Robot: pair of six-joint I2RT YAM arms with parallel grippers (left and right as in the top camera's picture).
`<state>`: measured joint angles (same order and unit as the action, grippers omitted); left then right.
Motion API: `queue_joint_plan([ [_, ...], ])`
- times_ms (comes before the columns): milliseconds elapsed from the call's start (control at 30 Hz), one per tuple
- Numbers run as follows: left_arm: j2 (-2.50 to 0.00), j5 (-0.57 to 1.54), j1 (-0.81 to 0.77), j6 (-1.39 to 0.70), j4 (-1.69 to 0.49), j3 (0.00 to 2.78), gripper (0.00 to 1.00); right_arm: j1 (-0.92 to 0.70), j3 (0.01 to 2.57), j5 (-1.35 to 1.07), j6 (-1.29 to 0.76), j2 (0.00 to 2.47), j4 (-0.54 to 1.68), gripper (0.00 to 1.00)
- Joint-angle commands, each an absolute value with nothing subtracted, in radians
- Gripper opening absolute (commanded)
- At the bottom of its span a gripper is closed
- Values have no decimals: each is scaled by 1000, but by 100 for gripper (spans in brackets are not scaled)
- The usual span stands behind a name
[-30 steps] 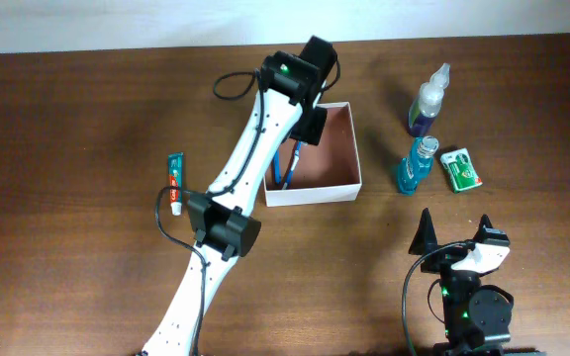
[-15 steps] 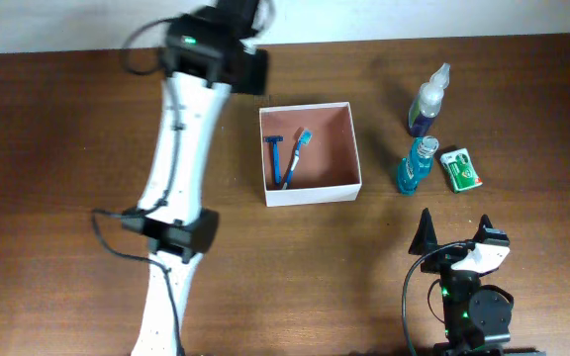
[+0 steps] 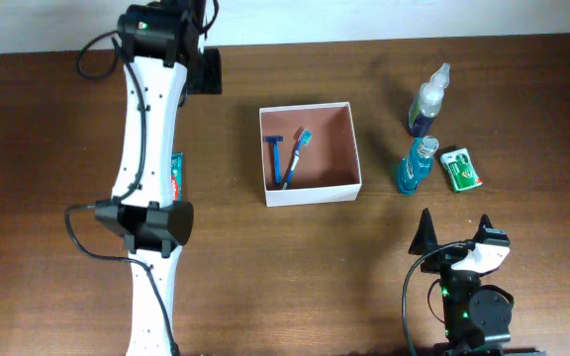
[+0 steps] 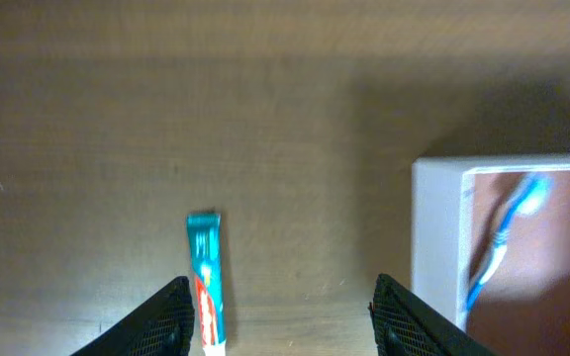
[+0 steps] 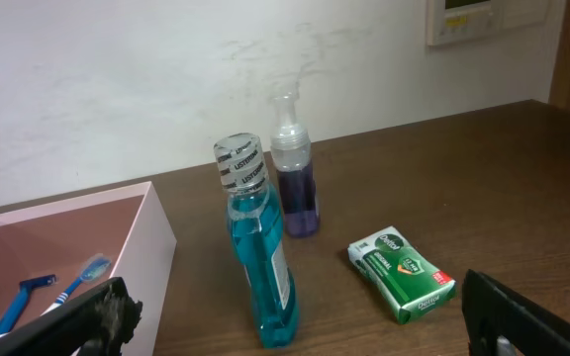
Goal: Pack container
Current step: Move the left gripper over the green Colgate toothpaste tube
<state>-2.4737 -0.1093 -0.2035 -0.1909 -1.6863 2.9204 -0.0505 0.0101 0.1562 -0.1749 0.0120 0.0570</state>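
Wooden table [image 3: 384, 287]: box [image 3: 311, 193] mid-table, toothpaste tube [image 3: 177, 173] well apart toward the left edge. Toward the right edge: spray bottle [image 3: 427, 99], mouthwash bottle [image 3: 416, 166], both upright, green packet [image 3: 462, 169] just beside.

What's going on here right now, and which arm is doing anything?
Packing is partway: the square white cardboard box already holds a blue razor and a blue toothbrush. The left gripper hangs open and empty left of the box, with the teal toothpaste tube lying unpacked nearby. The right gripper sits open and empty near the blue mouthwash bottle.
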Motion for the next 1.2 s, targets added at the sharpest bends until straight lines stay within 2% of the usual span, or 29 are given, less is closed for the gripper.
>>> queue_joint_plan([
  [0,-2452,-108,-163,-231,-1688,2814,58,-59,6,165,-165,4,65,98],
  [400,-2452,23,-49,-300,-1688,2557,57,-59,6,165,-165,4,65,98],
  [1167,-2453,38,-46,-303,-1675,2265,58,-59,6,165,-165,4,65,98],
])
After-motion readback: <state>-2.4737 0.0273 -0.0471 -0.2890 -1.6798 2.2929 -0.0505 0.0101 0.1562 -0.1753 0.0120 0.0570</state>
